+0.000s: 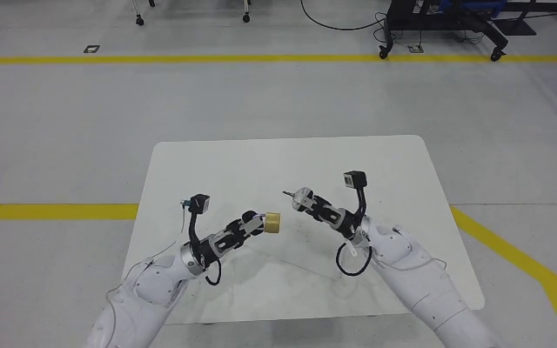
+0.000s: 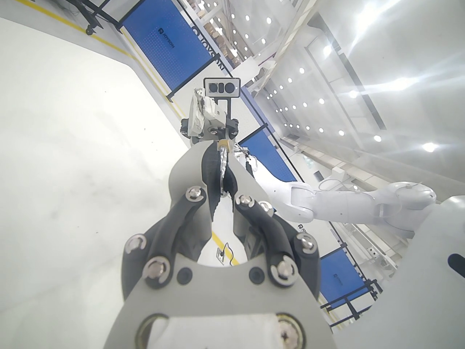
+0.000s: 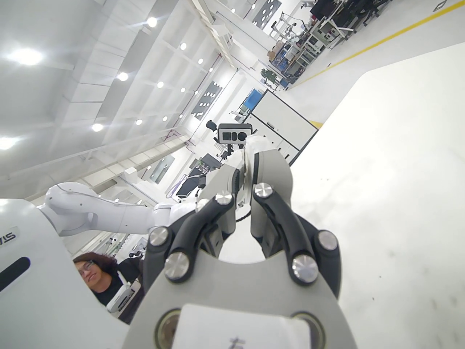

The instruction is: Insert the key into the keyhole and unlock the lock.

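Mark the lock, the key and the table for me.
lock (image 1: 272,223), top view, on its brass body.
key (image 1: 288,193), top view, on the bare blade.
table (image 1: 392,165), top view, on a bare far part.

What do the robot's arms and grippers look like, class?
The left arm and right arm are glossy white rounded shells, each with a looping black cable and a small black wrist camera. The left gripper and right gripper have pale grey fingers, black linkages and round silver bolts.

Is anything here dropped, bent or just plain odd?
Nothing stands out. The left gripper holds the brass lock and the right gripper holds the key. Both are lifted above the white table, with a gap between key and lock.
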